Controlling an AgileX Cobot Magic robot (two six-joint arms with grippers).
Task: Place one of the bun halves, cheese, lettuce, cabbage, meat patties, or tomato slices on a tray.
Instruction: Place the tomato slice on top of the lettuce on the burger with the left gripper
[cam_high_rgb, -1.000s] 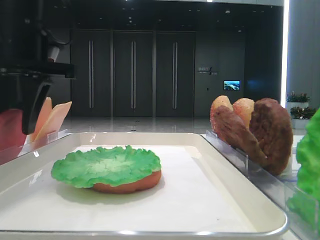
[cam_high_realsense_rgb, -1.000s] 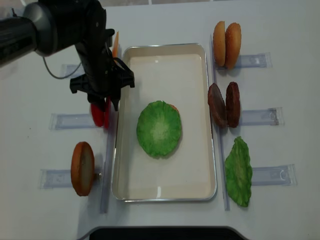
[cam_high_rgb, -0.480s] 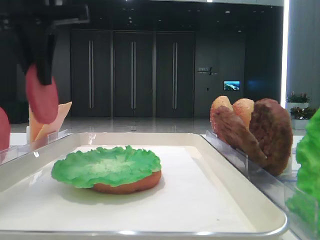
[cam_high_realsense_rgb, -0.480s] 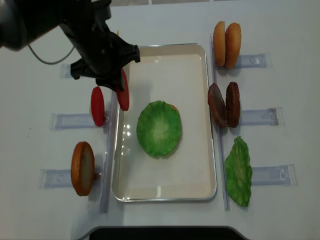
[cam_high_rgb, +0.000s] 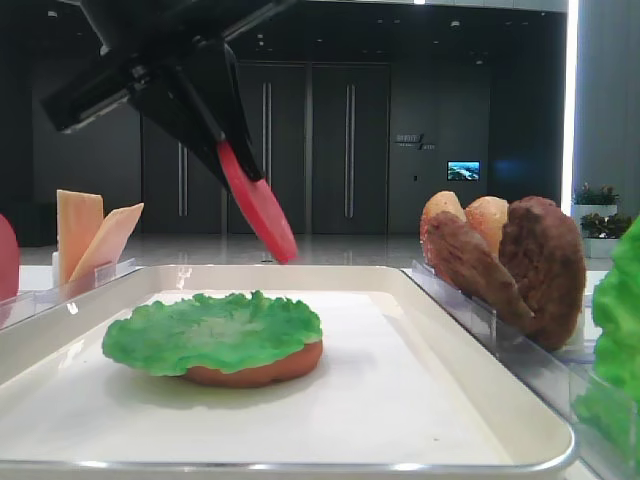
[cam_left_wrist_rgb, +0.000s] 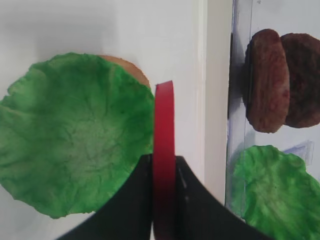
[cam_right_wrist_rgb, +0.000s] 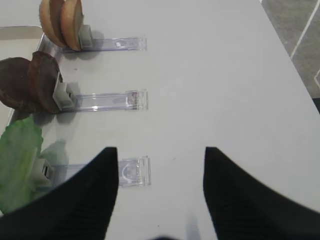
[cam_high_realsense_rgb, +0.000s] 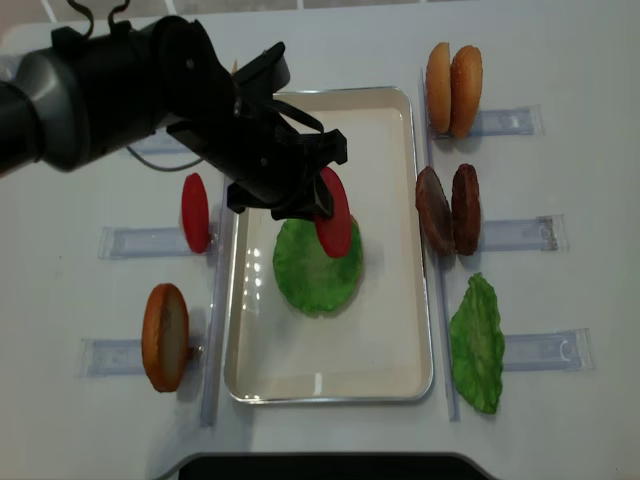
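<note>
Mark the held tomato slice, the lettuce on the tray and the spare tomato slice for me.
held tomato slice (cam_high_realsense_rgb: 333, 211), overhead view, flat red face.
lettuce on the tray (cam_high_realsense_rgb: 312, 270), overhead view, leaf's middle.
spare tomato slice (cam_high_realsense_rgb: 195, 212), overhead view, disc in left rack.

No legible text, labels, brands or numbers. Far wall sign (cam_high_rgb: 414, 141): pale lettering, too small to read. Small lit screen (cam_high_rgb: 463, 170) beside it: content unreadable. Food pieces, racks: unmarked.
</note>
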